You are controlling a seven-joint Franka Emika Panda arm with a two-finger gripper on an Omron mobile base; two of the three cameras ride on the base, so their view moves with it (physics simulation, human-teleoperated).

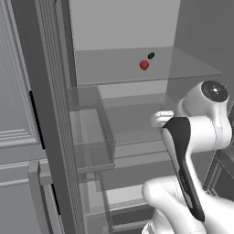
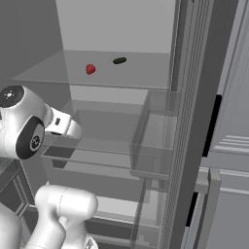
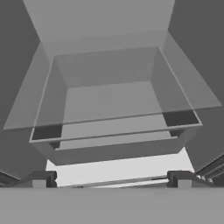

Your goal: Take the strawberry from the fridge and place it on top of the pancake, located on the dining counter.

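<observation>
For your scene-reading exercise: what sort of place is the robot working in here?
Most likely a kitchen, at an open fridge: clear glass shelves, a strawberry on the upper one, and panelled cabinets beside it.

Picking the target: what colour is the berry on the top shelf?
Bright red; the strawberry shows best in the left base view.

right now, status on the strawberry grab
Gripper open, empty, facing lower glass shelf. Strawberry on upper shelf, untouched. Small dark item beside it; nothing blocking.
</observation>
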